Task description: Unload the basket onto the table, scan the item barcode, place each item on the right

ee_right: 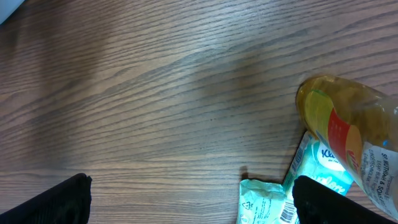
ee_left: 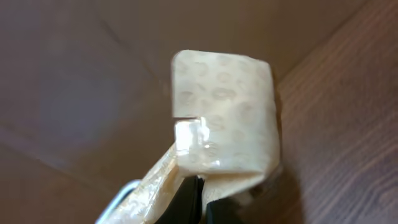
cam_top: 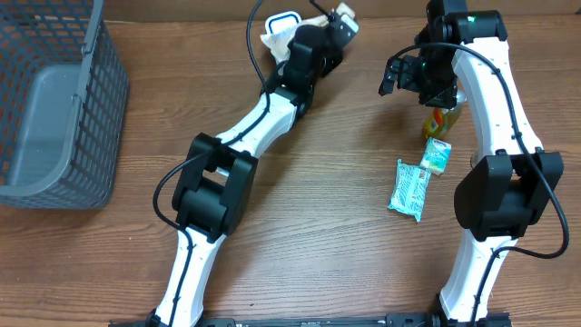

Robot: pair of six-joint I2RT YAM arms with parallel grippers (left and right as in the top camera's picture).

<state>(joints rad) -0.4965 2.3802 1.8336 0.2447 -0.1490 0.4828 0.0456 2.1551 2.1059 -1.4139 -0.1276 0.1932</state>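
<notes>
Cream packet [ee_left: 224, 112] fills the left wrist view, printed with a faint pattern and notched on its left side. Left end effector [ee_left: 198, 199] is pressed together on the packet's lower edge, black fingertips [ee_left: 185, 198] pinching the crinkled film. Packet is lifted off the table [cam_top: 318, 254]; wood grain shows behind it on the right. No barcode readable on the face that shows.

Overhead: left arm reaches to the middle of the table's far edge, packet sticking out past the end effector there. Packet's other end, white with a blue outline [cam_top: 280, 30], shows just beside the left wrist at the same edge.

Right end effector [ee_right: 196, 205] is spread wide, nothing between the fingers, only bare table. It hangs over the far right part of the table.

Under and beside it:
- yellow bottle [ee_right: 354, 130] lying on its side, red-and-green label
- small green-white pack [cam_top: 437, 154] touching the bottle, on its near side
- teal packet [cam_top: 410, 189] just beside the pack, toward the near edge; a barcode shows on its corner in the right wrist view

Grey mesh basket [cam_top: 91, 109] stands at the far left corner, well apart from both arms.
</notes>
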